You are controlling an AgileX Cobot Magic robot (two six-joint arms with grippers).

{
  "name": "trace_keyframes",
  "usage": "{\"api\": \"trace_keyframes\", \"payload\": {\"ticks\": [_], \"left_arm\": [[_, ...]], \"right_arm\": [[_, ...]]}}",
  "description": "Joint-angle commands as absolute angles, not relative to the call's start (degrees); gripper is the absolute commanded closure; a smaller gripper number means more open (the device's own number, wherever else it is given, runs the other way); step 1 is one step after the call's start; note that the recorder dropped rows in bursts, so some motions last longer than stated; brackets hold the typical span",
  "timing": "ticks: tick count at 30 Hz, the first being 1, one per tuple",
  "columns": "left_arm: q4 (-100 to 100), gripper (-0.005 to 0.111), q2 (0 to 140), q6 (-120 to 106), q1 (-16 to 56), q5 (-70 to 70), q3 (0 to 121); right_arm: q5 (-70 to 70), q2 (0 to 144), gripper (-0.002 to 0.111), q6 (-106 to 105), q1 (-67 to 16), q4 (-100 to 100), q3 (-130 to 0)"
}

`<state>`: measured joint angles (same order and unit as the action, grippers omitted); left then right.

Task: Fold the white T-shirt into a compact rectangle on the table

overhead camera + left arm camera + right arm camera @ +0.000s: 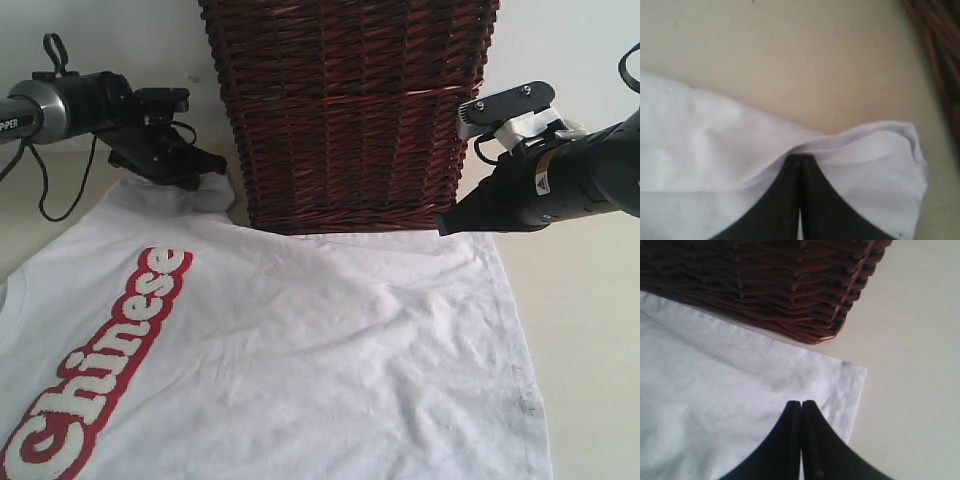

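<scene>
Left gripper (800,159), right gripper (801,403) closed

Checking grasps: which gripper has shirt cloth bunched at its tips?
The left gripper: the white T-shirt rises in a fold at its shut tips. At the right gripper its hem corner lies flat.

Soft, creased white cloth T-shirt (350,340), matt beige table (590,330), rough, glossy woven wicker basket (350,110).

Robotics test bench: cabled left arm (70,105) and right arm (590,180) over a beige table (590,330) with a wicker basket (350,110), white wall (120,30) behind.
</scene>
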<state>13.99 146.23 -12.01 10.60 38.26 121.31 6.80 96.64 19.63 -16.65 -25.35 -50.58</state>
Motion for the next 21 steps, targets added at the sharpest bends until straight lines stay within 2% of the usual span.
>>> {"api": "trace_keyframes", "payload": {"ticks": [1, 11, 15, 21], "left_arm": [[9.6, 0.107, 146.6, -6.7, 10.8, 35.6, 126.0], [3.5, 0.107, 144.9, -6.1, 10.5, 45.7, 129.6], [3.5, 0.107, 142.0, -12.3, 9.7, 54.0, 129.6], [4.7, 0.107, 141.5, -12.8, 5.5, 65.1, 129.4]], "right_arm": [[6.8, 96.2, 0.108, 19.2, -16.7, -25.7, -50.4], [6.9, 96.2, 0.108, 19.2, -16.7, -25.7, -50.4], [6.9, 96.2, 0.108, 19.2, -16.7, -25.7, -50.4], [7.0, 96.2, 0.108, 19.2, -16.7, -25.7, -50.4]]}}
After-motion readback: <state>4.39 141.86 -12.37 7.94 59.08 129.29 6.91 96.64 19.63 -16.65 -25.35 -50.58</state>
